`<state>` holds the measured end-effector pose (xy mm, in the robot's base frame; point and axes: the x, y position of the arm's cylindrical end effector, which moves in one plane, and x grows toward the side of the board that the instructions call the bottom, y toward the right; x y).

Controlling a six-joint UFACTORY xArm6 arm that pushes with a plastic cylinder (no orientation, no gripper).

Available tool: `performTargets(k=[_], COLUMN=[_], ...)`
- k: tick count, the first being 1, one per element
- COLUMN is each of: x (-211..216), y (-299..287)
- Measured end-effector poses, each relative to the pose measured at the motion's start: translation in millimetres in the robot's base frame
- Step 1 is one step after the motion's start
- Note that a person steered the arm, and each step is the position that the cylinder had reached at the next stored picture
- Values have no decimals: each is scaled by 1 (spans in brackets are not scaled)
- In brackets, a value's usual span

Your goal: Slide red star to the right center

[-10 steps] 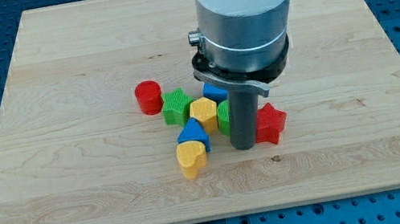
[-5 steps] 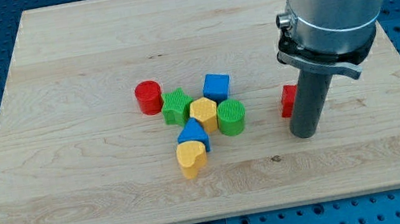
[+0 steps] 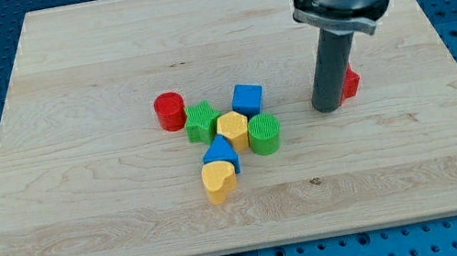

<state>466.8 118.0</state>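
Rod only, no jaws to open or close; my tip (image 3: 329, 108) planted on the board in the right half of the frame, a little above mid-height. Touching or nearly touching the red star (image 3: 349, 83), which sits just to the tip's right and slightly above, mostly hidden behind the rod, only a red sliver showing. Star roughly at right centre already, well apart from the cluster left of centre: red cylinder (image 3: 170, 111), green star (image 3: 201, 120), blue cube (image 3: 247, 99), yellow block (image 3: 232, 129), green cylinder (image 3: 264, 133), blue block (image 3: 220, 154), yellow heart (image 3: 218, 181).

Likely light, rigid, low and quick to slide on the smooth wooden board (image 3: 61, 72); points of the star apt to make it spin or slip off under an off-centre push. Best contact judged to be square on its left flank, between two points.

Hard to read: star's outline, actual contact with the tip, shapes of the overlapped blue and yellow blocks. Arm cut off by the frame's top edge.
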Motion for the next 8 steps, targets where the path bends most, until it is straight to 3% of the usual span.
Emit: performTargets(k=[3, 5, 8], x=[-22, -29, -82], y=[-3, 65, 27])
